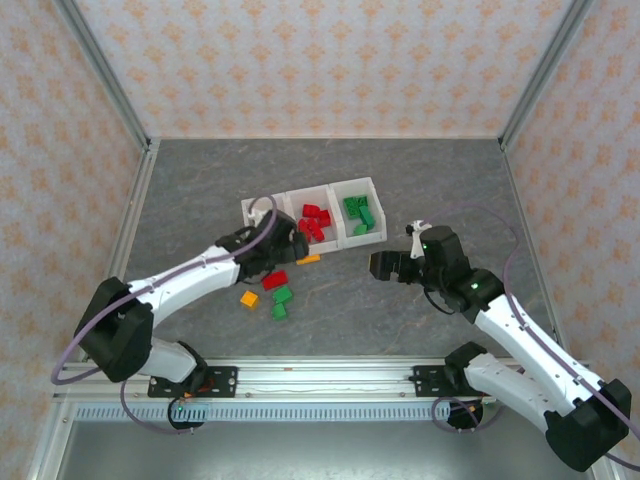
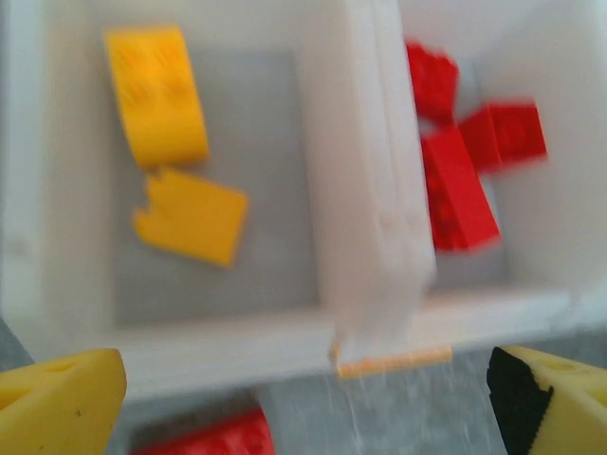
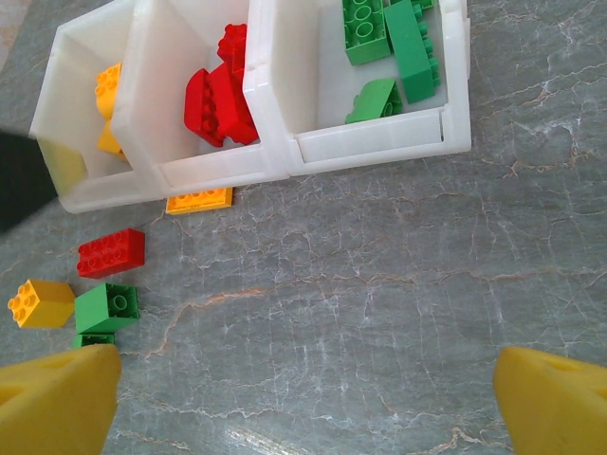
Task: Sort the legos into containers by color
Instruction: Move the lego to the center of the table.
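The three joined white containers (image 1: pixel 364 240) sit mid-table. In the left wrist view the left bin holds two yellow legos (image 2: pixel 156 95), and red legos (image 2: pixel 455 190) lie beyond the wall (image 2: pixel 365 171). Green legos (image 3: pixel 398 43) fill the right bin. Loose on the table in front are a flat orange plate (image 3: pixel 199 200), a red brick (image 3: pixel 111 252), a yellow brick (image 3: pixel 40 303) and two green bricks (image 1: pixel 283 295). My left gripper (image 2: pixel 303 408) hangs open and empty over the left bin's near edge. To the right, my right gripper (image 3: pixel 308 398) is open over bare table.
The grey marbled table (image 1: pixel 400 310) is fenced by metal rails and patterned walls. The left arm (image 1: pixel 180 280) reaches in from the near left, passing close to the loose bricks. The right arm (image 1: pixel 510 330) comes in from the near right.
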